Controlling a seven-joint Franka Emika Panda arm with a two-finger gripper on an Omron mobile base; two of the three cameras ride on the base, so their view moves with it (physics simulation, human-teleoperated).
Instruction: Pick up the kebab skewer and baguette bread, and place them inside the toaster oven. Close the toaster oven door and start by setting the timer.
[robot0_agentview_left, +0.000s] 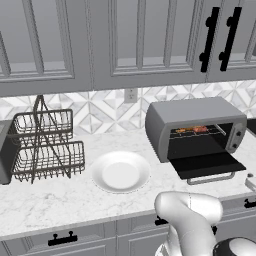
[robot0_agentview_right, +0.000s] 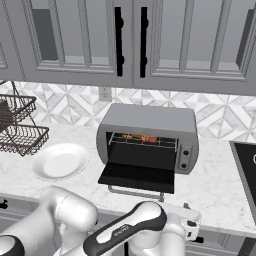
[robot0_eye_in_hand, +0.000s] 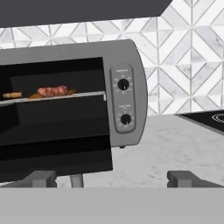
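While the toaster oven door (robot0_agentview_right: 137, 178) hangs folded down flat in front of the toaster oven (robot0_agentview_right: 150, 120), you can see the kebab skewer (robot0_eye_in_hand: 52, 91) lying on the wire rack (robot0_eye_in_hand: 65, 97) inside the cavity. Behind its meat on the same rack sits an orange-brown piece, likely the baguette bread (robot0_eye_in_hand: 12, 95). Your gripper (robot0_eye_in_hand: 113, 178) faces the oven front with jaws spread wide, holding nothing. A white plate (robot0_agentview_left: 120, 171) rests on the counter (robot0_agentview_left: 60, 200) left of the oven.

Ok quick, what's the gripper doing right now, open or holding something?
Gripper: open, holding nothing, fingers spread wide in front of the toaster oven.
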